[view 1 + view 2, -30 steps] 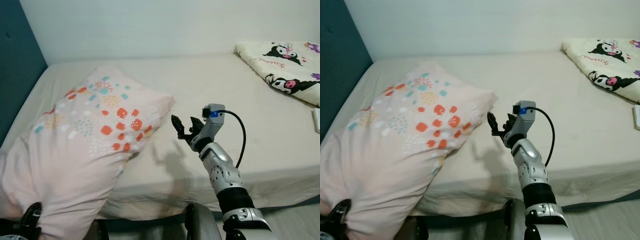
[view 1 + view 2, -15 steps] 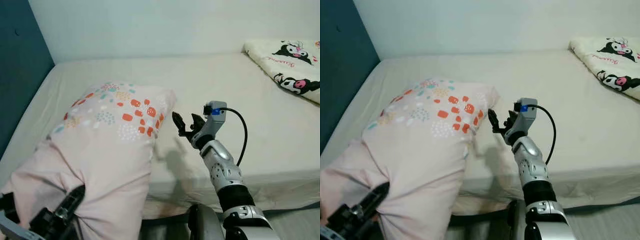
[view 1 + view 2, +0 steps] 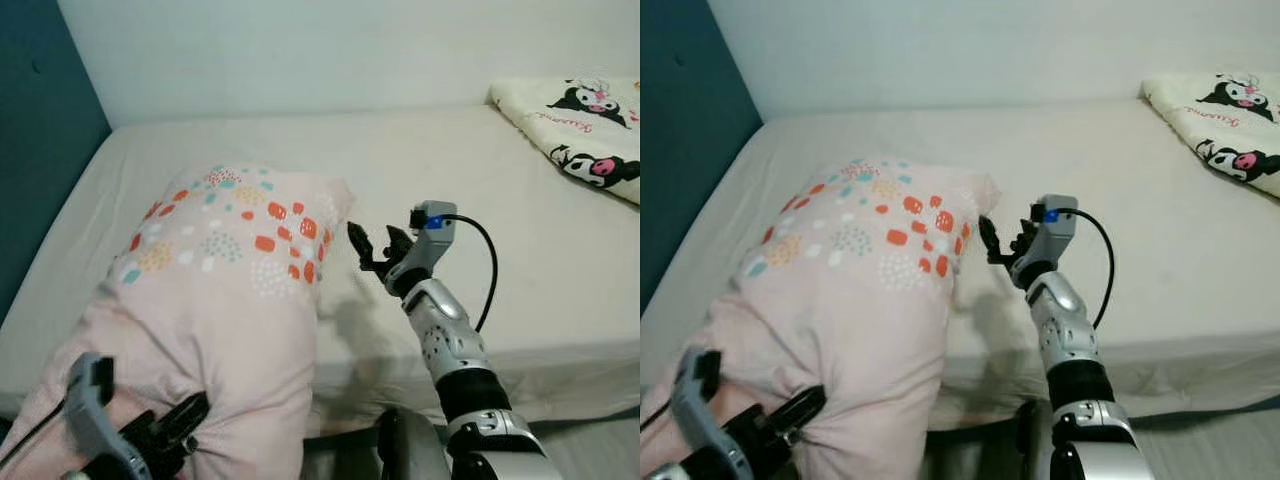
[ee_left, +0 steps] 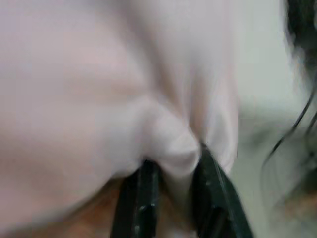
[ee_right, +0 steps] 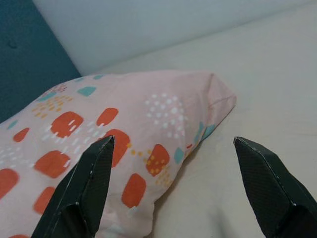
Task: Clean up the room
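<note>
a large pale pink pillow with orange, teal and white patches point(image 3: 215, 300) lies on the cream-sheeted bed point(image 3: 300, 150), filling the 7 to 9 o'clock part of the head view, its far corner reaching toward the middle and its near end hanging past the bed's front edge. the left pincer point(image 4: 171, 196) sits at about 7 o'clock, low in the head view, its two black fingers point(image 4: 141, 198) clamped together on a bunched fold of the pillow's near end; in the left wrist view the pinched cloth bulges between them, though that picture is blurred. the right pincer point(image 3: 372, 250) hovers just right of centre, above the sheet and just beside the pillow's far corner without touching it, its fingers point(image 5: 86, 186) spread wide apart, the pillow's patterned corner showing between them in the right wrist view. a black cable point(image 3: 485, 270) loops from the right wrist down the silver arm. at 2 o'clock, well apart from the pillow, a cream blanket printed with black-and-pink cartoon figures point(image 3: 575, 130) lies on the bed. a dark teal wall panel point(image 3: 40, 150) stands at 10 o'clock beside a pale wall point(image 3: 300, 50).
</note>
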Robot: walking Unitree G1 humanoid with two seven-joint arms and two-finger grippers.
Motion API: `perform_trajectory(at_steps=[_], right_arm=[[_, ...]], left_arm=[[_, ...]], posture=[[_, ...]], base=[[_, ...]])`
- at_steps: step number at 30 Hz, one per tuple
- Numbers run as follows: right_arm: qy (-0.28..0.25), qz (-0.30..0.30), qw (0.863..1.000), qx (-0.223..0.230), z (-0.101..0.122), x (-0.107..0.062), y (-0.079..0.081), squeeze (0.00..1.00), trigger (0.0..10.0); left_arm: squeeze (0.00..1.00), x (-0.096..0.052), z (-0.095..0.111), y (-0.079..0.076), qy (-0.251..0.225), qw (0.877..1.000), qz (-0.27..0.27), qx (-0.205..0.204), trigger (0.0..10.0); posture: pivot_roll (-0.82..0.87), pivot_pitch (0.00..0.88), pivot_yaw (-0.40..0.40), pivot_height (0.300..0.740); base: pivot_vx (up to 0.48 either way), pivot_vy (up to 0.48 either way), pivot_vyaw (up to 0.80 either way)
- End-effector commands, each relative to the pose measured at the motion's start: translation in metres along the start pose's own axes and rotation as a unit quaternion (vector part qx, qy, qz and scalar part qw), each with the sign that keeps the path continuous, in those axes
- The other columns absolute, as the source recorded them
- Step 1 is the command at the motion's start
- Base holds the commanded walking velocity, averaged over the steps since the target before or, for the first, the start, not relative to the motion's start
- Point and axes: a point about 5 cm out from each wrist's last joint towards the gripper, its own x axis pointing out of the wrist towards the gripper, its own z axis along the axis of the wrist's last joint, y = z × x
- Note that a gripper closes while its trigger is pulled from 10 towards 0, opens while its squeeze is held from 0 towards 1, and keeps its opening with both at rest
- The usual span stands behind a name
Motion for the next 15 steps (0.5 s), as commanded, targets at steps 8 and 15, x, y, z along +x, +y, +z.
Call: perform_trajectory(at_steps=[8,15], right_arm=[[0.006,-0.002,1.0,-0.003,-0.004,-0.001,-0.001,0.0,10.0],[0.005,-0.006,1.0,-0.002,-0.005,-0.003,-0.001,0.0,10.0]], left_arm=[[1.0,-0.038,0.047,-0.024,0.072,0.963,-0.145,0.216,10.0],[1.0,-0.048,0.052,-0.019,0.161,0.93,-0.145,0.296,10.0]], posture=[[0.09,0.072,-0.01,0.471],[0.08,0.082,-0.003,0.471]], base=[[0.0,0.0,0.0],[0.0,0.0,0.0]])
